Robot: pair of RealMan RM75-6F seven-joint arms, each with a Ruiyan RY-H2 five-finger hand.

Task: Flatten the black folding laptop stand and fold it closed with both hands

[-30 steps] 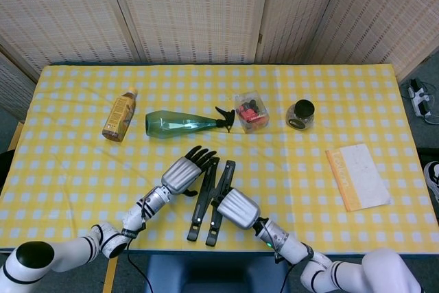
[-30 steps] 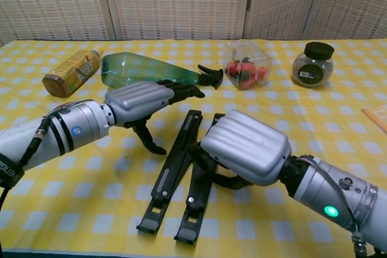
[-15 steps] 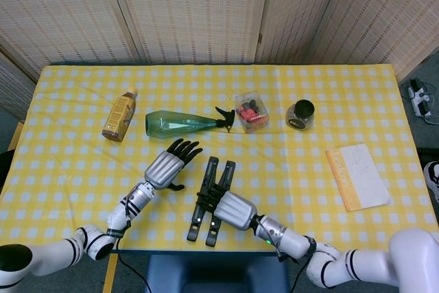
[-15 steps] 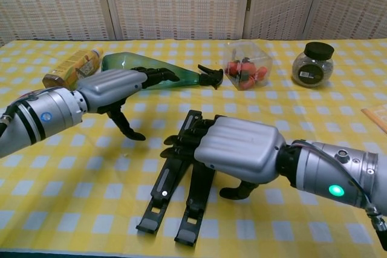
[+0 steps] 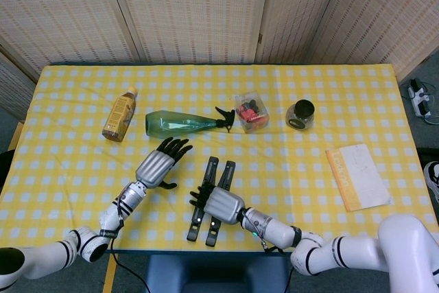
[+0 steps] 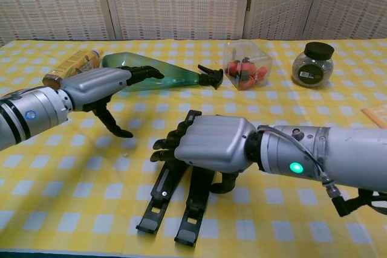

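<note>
The black folding laptop stand lies flat on the yellow checked tablecloth, near the front edge of the table, its two long bars side by side and close together. The right hand is directly above the stand, with fingers bent downward over the bars; whether they touch the stand I cannot tell, and nothing is held in it. The left hand is to the left of the stand, apart from it, with fingers spread and holding nothing. Behind the stand lies a green spray bottle on its side.
</note>
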